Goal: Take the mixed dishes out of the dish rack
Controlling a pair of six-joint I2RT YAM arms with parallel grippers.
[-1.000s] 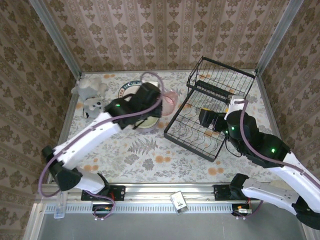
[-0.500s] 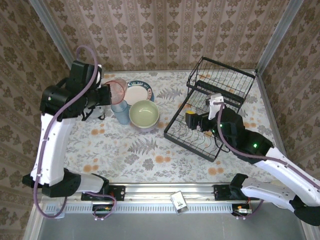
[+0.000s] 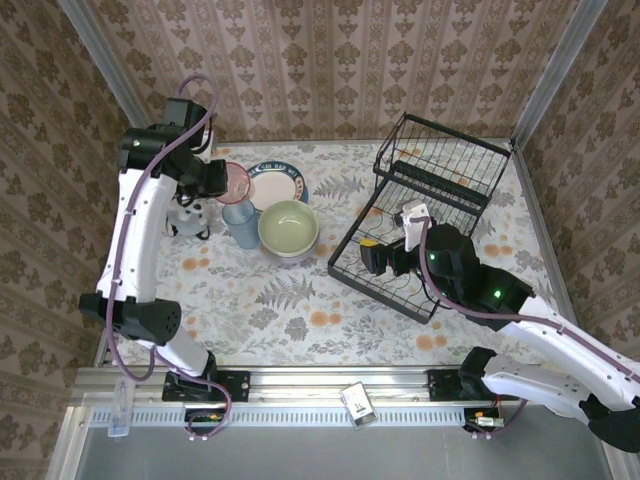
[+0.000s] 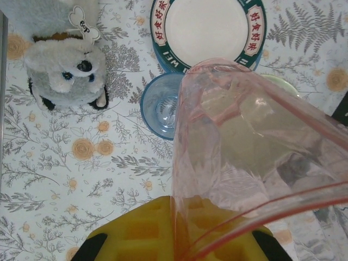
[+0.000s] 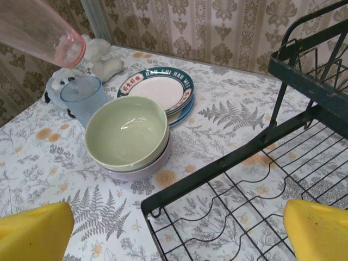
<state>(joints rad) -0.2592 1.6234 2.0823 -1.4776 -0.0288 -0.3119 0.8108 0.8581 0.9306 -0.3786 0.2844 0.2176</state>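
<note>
The left gripper [image 3: 218,178] is clenched on the translucent pink cup [image 3: 237,180], holding it tilted in the air above the bluish translucent cup [image 3: 240,222], which stands on the floral table [image 3: 300,300] just beside the stacked round plates with dark teal rims [image 3: 278,183]. This looks like the set-down step, late in the job: the next move calls for righting the pink cup and lowering it onto a bare patch near the other dishes, or into the blue one, before letting go.

The right gripper [image 3: 368,255] hangs spread wide and holding nothing over the lower tier of the black wire dish rack [image 3: 420,215].

The left wrist camera looks straight through the pink wall to the yellow pads [image 4: 163,234] pinching it, with the grey plush toy [image 4: 65,76] nearby. The right wrist camera gives what the overhead cannot: the pale green bowl [image 5: 126,132] is nested in a lavender bowl [image 5: 147,166].
</note>
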